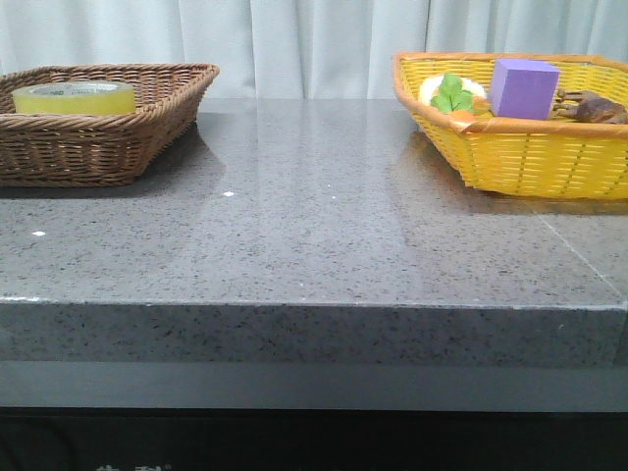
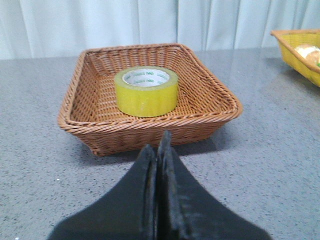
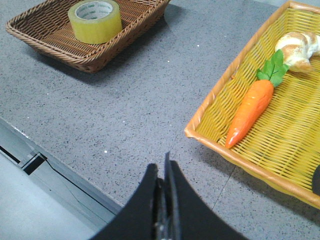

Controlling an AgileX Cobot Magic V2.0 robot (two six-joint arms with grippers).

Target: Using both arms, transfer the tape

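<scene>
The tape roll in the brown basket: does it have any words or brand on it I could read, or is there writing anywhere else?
Inner core of the tape: small green print runs around it, too blurred to read in any view.
Brown wicker basket, yellow basket, purple block, table: no text visible.

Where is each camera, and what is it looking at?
Front view: low at the table edge, facing forward at both baskets; no robot parts show.
Left wrist view: on the left arm, facing the brown basket with the tape; shut fingers show.
Right wrist view: above the table, between baskets; shut fingers show.
All share the tape.
</scene>
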